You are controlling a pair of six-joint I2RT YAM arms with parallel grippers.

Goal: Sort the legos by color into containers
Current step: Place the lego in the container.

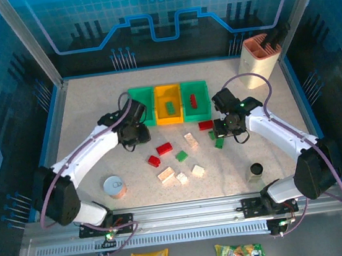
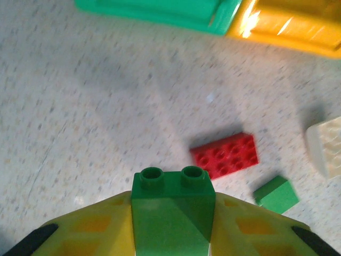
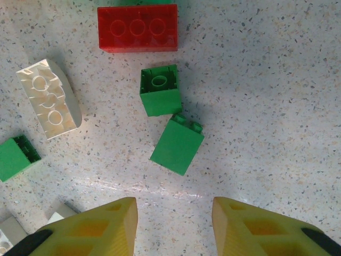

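Note:
My left gripper (image 2: pixel 173 205) is shut on a green two-stud brick (image 2: pixel 173 213), held above the table just in front of the left green bin (image 1: pixel 141 101). The yellow bin (image 1: pixel 169 105) holds a green brick (image 1: pixel 170 108). In the right green bin (image 1: pixel 194 89) lies a red brick (image 1: pixel 193 102). My right gripper (image 3: pixel 175 221) is open over the table, with two green bricks (image 3: pixel 177 144) (image 3: pixel 160 89) lying just ahead of its fingers. A red brick (image 3: pixel 137 28) and a cream brick (image 3: pixel 49 98) lie beyond them.
Loose red (image 1: pixel 164 148), green (image 1: pixel 181 155) and cream (image 1: pixel 166 175) bricks are scattered mid-table. A tin can (image 1: pixel 114 186) stands near left and a small black cup (image 1: pixel 256 169) near right. The beige-and-salmon holder (image 1: pixel 256 58) is at the back right.

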